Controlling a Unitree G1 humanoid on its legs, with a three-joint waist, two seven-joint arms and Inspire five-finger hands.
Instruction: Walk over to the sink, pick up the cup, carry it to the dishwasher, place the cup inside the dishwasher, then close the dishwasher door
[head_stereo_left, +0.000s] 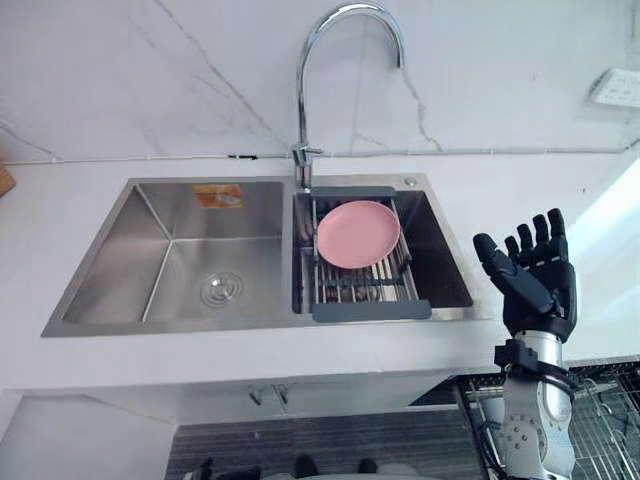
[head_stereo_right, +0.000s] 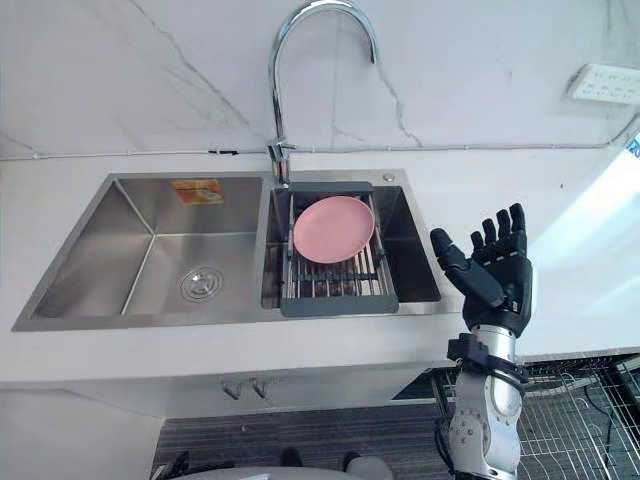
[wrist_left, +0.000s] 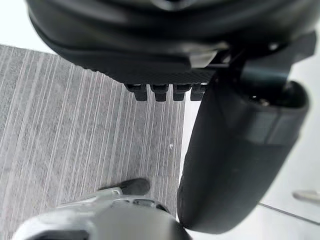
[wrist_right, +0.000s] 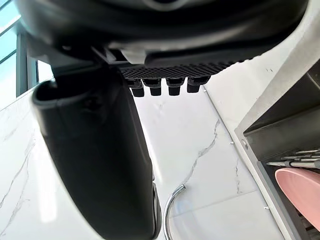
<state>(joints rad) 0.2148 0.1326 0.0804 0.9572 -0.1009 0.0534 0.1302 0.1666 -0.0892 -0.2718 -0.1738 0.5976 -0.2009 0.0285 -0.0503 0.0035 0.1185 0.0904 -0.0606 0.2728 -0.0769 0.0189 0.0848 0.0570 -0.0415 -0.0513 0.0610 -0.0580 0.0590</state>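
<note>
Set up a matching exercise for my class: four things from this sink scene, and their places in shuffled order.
1 pink plate
2 faucet
3 right robot hand
4 orange sticker

A back wall of the left basin
B raised above the counter, right of the sink
C on the drain rack in the right basin
D at the sink's back rim, between the basins

Pairs: 1-C, 2-D, 3-B, 4-A

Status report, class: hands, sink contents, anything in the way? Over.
Right hand open, raised beside sink. Left hand open, low. Plate in rack, untouched. Faucet behind rack.
</note>
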